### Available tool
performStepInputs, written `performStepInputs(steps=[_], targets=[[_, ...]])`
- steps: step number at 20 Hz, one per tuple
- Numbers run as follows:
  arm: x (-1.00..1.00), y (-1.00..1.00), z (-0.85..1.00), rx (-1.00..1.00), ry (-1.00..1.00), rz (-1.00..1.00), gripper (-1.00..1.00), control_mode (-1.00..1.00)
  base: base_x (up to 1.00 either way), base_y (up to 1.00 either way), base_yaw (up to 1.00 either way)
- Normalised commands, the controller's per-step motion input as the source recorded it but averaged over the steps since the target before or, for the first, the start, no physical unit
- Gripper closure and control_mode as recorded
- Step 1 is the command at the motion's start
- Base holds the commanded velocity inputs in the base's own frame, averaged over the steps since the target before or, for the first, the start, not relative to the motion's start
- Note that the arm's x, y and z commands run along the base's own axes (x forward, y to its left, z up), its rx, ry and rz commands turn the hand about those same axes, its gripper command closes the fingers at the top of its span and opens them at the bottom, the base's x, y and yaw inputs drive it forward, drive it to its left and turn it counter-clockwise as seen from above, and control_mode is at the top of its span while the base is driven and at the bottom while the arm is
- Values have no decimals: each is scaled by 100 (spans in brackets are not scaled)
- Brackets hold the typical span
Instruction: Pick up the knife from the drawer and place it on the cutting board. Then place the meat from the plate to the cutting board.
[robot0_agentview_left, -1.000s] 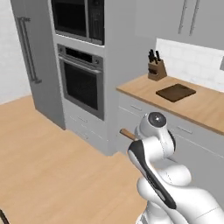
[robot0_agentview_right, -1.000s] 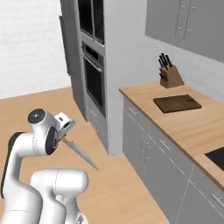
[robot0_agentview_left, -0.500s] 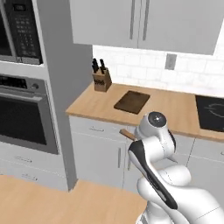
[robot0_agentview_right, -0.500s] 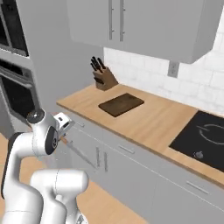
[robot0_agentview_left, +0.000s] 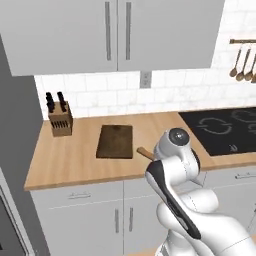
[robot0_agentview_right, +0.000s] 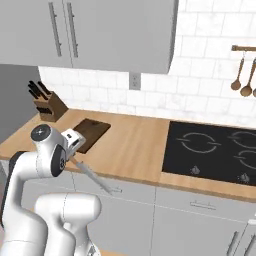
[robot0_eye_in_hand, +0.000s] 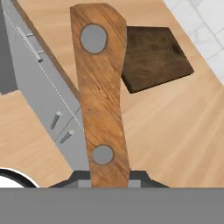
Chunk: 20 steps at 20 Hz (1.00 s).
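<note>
My gripper (robot0_eye_in_hand: 109, 176) is shut on the knife (robot0_eye_in_hand: 102, 94), whose brown wooden handle rises up the middle of the hand view. From the right base view the gripper (robot0_agentview_right: 73, 150) hangs at the counter's front edge, with the silver-grey blade (robot0_agentview_right: 95, 178) slanting down in front of the cabinet fronts. The handle's end (robot0_agentview_left: 144, 152) pokes out beside the arm. The dark brown cutting board (robot0_agentview_left: 115, 141) (robot0_agentview_right: 90, 133) (robot0_eye_in_hand: 153, 57) lies on the wooden counter, just beyond the gripper and apart from the knife. The white box drawer is out of view.
A wooden block of black-handled knives (robot0_agentview_left: 59, 120) (robot0_agentview_right: 47, 105) stands at the counter's left end. A black cooktop (robot0_agentview_right: 215, 150) (robot0_agentview_left: 225, 129) lies to the right, with wooden spoons (robot0_agentview_right: 241, 75) hanging above it. Grey cabinet fronts with bar handles (robot0_eye_in_hand: 57, 119) run below the counter.
The base has driven and turned, so both base views swung from the oven wall to the counter with the board and cooktop. The knife stays in the shut gripper.
</note>
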Motion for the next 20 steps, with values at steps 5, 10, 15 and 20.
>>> performStepInputs(steps=[5, 10, 15, 20], targets=[[0, 0, 0, 0, 0, 0, 100, 100, 54, 60, -24], [17, 6, 0, 0, 0, -1, 100, -100, 42, 46, -17], [93, 43, 9, -1, -6, 23, 100, -100, 0, 0, 0], [65, 60, 7, -20, -3, 44, 100, -100, 0, 0, 0]])
